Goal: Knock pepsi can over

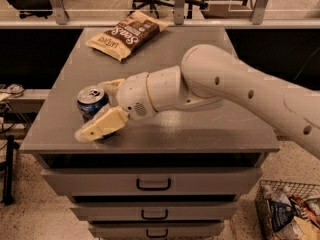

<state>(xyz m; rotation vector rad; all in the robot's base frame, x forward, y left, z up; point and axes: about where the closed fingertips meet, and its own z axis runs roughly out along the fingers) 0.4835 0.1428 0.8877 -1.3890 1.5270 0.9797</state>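
1. Standing near the front-left corner of the desk (200, 134), the pepsi can (91, 98) shows its silver top to the camera; its blue body is partly covered.
2. The end effector (92, 109) sits at the can, at the end of the pale arm (235, 84) that crosses the desk from the right.
3. Its fingers are spread apart, with the can between them. The near finger (102, 125) lies low across the can's front and hides the lower part of the label. The far finger (112, 83) sits just behind and to the right of the can's top.
4. The near finger overlaps the can in this view and looks to be touching it, but contact cannot be confirmed. Whether the far finger touches cannot be told either.
5. The can looks upright or only slightly tipped — which of the two cannot be told.
6. A brown-and-yellow chip bag (127, 34) lies flat at the back of the desk, well apart from the can.
7. Below the desk top are stacked drawers (152, 184), and a wire basket (287, 209) of packets sits on the floor at the lower right.
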